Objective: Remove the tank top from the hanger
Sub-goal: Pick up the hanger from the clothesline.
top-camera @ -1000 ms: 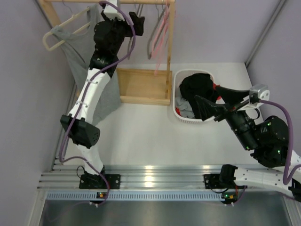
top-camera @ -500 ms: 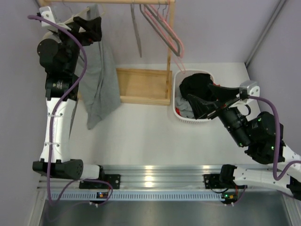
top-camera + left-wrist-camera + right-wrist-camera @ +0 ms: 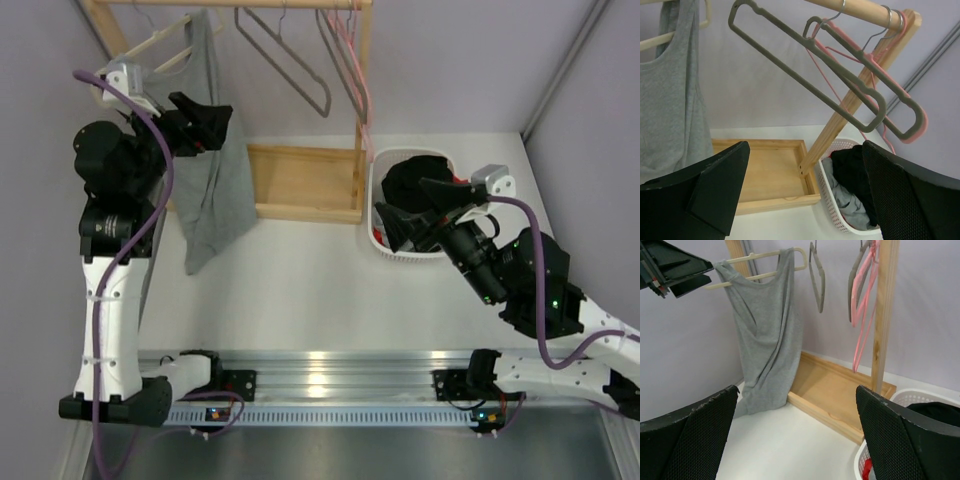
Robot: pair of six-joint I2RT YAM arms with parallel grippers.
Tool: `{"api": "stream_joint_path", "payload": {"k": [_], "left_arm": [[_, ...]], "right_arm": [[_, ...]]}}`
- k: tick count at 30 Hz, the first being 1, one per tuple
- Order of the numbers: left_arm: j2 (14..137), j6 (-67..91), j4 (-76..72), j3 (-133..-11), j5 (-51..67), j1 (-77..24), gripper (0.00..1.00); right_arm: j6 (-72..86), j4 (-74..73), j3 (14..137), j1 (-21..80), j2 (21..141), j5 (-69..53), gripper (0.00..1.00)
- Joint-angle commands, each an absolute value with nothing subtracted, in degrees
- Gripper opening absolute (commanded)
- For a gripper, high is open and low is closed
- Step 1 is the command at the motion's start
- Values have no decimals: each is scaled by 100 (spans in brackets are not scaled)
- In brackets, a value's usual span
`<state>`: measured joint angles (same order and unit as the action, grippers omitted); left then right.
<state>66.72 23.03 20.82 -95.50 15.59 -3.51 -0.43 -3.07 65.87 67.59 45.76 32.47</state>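
Observation:
A grey tank top (image 3: pixel 215 190) hangs on a cream hanger (image 3: pixel 160 40) at the left end of the wooden rail, its hem reaching the table. It also shows in the right wrist view as the tank top (image 3: pixel 767 340) on the hanger (image 3: pixel 760 257), and at the left edge of the left wrist view (image 3: pixel 670 100). My left gripper (image 3: pixel 208 128) is open beside the top's upper left part and holds nothing; its jaws (image 3: pixel 805 145) face the rack. My right gripper (image 3: pixel 405 205) is open above the basket, empty, with its jaws (image 3: pixel 796 389) facing the tank top.
The wooden rack has a flat base tray (image 3: pixel 300 180) and an upright post (image 3: pixel 362 90). Grey hangers (image 3: pixel 285 65) and pink hangers (image 3: pixel 350 60) hang on the rail. A white basket (image 3: pixel 378 235) holds black and grey clothes. Walls close in on both sides.
My left arm swung from the middle of the rack to the left, open throughout. The empty grey hangers swung. My right arm shifted left over the basket.

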Motion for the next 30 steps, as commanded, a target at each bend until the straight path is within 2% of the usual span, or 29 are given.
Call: {"api": "stream_joint_path", "payload": {"k": [1,5,8,15,22,25,30], "left_arm": [[6346,2330,2065,-9396,1756,-325,98],[6031,2101,1978,-9194,2337,-334,98],[5732,2233,1969,-9141,2303,-334,98],[5177,2381,1925,-8860,1416,-334,98],[5045,3812,1934,-8351,-604,-334,98],[5194,3764,1759,-8227,-467,-334,98],[5168,4000,1705,-8068,-1258,-334,98]], "right_arm": [[-35,-369,6926,6706,4693,3067,99],[132,-369,6996,6715,4816,2997,99],[123,-360,7022,6715,4895,2997,99],[132,-220,7049,6715,5010,2875,99],[114,-220,7128,6706,5001,2804,99],[123,-211,7119,6706,4948,2812,99],[88,-220,7066,6706,4861,2856,99]]}}
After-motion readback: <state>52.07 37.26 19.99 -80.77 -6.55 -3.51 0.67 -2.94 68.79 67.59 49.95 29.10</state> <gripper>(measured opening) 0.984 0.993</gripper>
